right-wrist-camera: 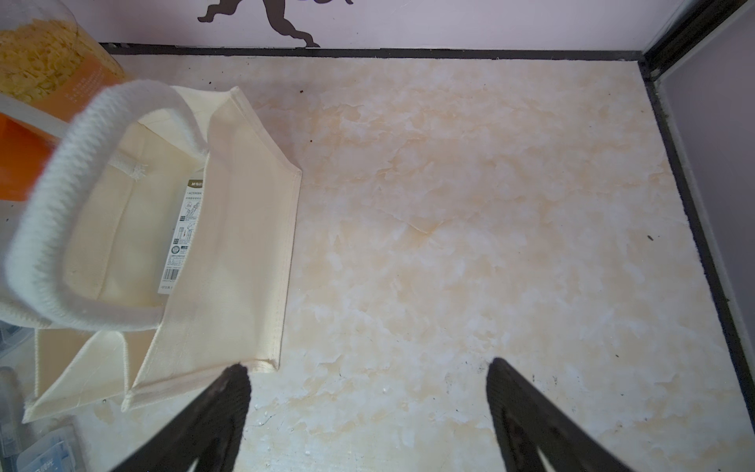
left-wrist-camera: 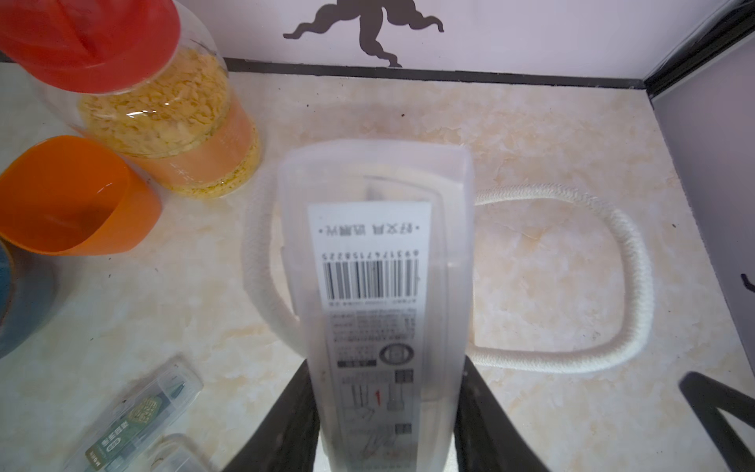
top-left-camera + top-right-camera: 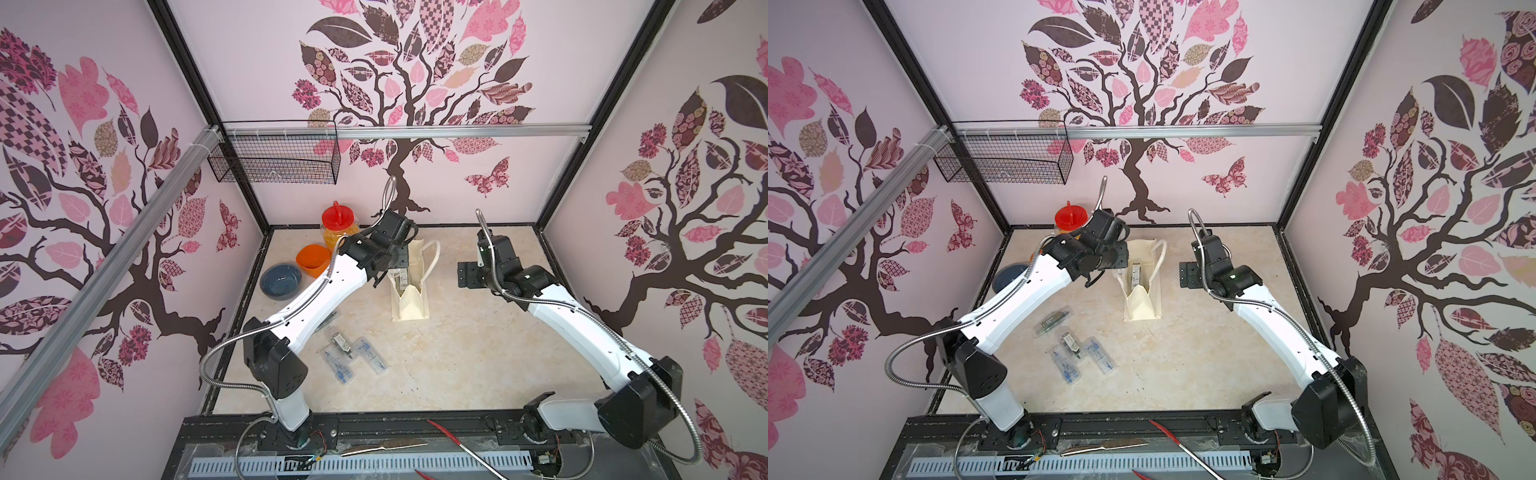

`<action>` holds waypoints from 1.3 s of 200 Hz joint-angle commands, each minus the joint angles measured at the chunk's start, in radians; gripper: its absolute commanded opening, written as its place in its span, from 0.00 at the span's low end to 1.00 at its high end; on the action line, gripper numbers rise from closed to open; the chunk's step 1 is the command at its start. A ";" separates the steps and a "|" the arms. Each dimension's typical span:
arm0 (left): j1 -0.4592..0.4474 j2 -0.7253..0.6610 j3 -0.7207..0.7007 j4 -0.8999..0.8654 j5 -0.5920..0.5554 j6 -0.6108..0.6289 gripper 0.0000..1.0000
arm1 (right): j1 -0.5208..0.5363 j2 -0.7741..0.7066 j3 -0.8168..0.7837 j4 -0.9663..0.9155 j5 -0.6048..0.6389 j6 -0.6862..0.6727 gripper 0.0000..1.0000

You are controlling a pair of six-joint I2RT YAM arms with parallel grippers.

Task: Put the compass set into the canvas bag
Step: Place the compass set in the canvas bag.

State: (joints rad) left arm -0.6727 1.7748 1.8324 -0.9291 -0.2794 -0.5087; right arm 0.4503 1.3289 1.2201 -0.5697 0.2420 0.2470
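Left gripper [image 2: 386,367]: clamped narrow on the near end of the compass set [image 2: 376,265], one finger on each long edge.
Label: white sticker with a barcode, Chinese print and small diagrams. It is upside down in the left wrist view, but the digits can be read.
Axis: the frosted case runs straight out from the fingers, its far end still above the open mouth of the canvas bag [image 1: 245,245], between the handle loops.
Right gripper [image 1: 365,365]: jaws wide, empty, over bare tabletop [image 1: 449,204] just beside the bag.
Nearby: red-lidded jar [image 2: 163,114], orange cup [image 2: 69,196].
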 commanded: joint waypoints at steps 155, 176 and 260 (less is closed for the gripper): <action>0.011 0.317 0.261 -0.027 0.129 0.036 0.49 | -0.002 -0.062 -0.019 0.001 0.023 -0.009 0.93; 0.014 0.316 0.233 -0.009 0.105 0.021 0.49 | -0.003 -0.062 -0.021 -0.001 0.023 -0.013 0.93; 0.039 0.342 0.190 -0.016 0.153 -0.011 0.49 | -0.002 -0.056 -0.037 0.008 0.013 -0.010 0.94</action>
State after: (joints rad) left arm -0.6342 2.1059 2.0460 -0.9398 -0.1295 -0.5060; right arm 0.4500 1.3109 1.1778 -0.5652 0.2565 0.2428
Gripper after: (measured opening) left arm 0.495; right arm 0.938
